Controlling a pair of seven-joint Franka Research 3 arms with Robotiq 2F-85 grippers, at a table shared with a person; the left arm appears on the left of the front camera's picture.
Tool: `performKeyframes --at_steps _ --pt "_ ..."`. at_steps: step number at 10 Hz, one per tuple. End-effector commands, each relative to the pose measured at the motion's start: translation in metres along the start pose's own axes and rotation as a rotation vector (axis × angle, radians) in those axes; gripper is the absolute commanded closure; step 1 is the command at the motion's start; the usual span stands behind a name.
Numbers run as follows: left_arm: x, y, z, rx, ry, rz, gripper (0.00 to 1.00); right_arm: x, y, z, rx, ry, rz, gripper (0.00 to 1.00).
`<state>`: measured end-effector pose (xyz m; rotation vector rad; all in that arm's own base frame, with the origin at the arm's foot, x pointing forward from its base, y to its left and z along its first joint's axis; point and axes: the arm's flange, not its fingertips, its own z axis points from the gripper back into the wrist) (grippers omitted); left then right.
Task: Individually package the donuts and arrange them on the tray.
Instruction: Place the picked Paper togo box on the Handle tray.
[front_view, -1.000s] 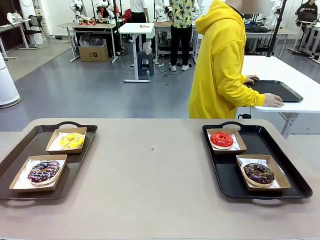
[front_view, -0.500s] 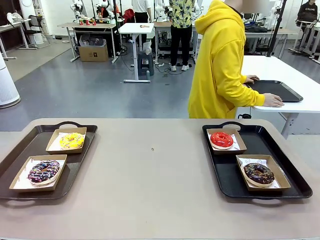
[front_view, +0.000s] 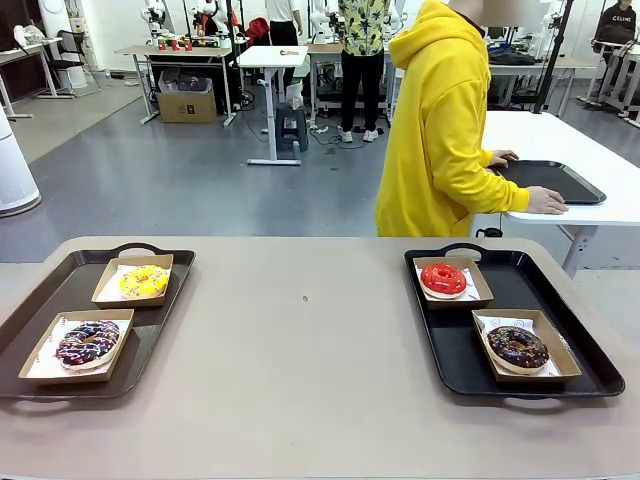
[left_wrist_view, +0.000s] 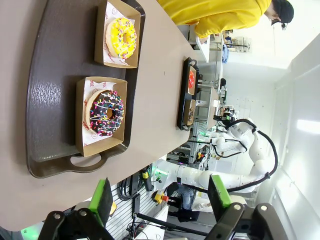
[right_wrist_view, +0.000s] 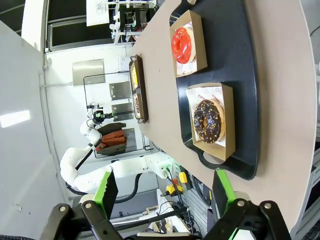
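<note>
Four donuts sit boxed on two trays: yellow donut (front_view: 144, 281) and sprinkled donut (front_view: 88, 342) left, red donut (front_view: 443, 279) and chocolate donut (front_view: 517, 347) right. We see left gripper (left_wrist_view: 159, 195) and right gripper (right_wrist_view: 165, 191) jaws wide open, empty. Probably soft, sticky glaze; we'd pinch the outer rims gently.

Front cam level; wrist cams angled across the table.

Yellow donut (front_view: 144, 281) and purple-sprinkled dark donut (front_view: 88, 343) are lying flat, boxed, on the left tray; glossy red donut (front_view: 443, 279) and chocolate sprinkled donut (front_view: 517, 347) are lying boxed on the right tray.
</note>
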<state>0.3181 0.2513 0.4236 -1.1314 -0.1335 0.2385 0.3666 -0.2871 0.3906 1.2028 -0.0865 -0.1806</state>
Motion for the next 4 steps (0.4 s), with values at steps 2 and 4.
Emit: performKeyframes --at_steps 2,4 --pt "-0.001 -0.0015 0.0025 -0.013 -0.004 -0.002 0.0 -0.0014 0.0032 0.0003 -0.003 0.003 -0.01 0.0" --pt "-0.001 -0.0015 0.0025 -0.013 -0.004 -0.002 0.0 -0.0014 0.0032 0.0003 -0.003 0.003 -0.01 0.0"
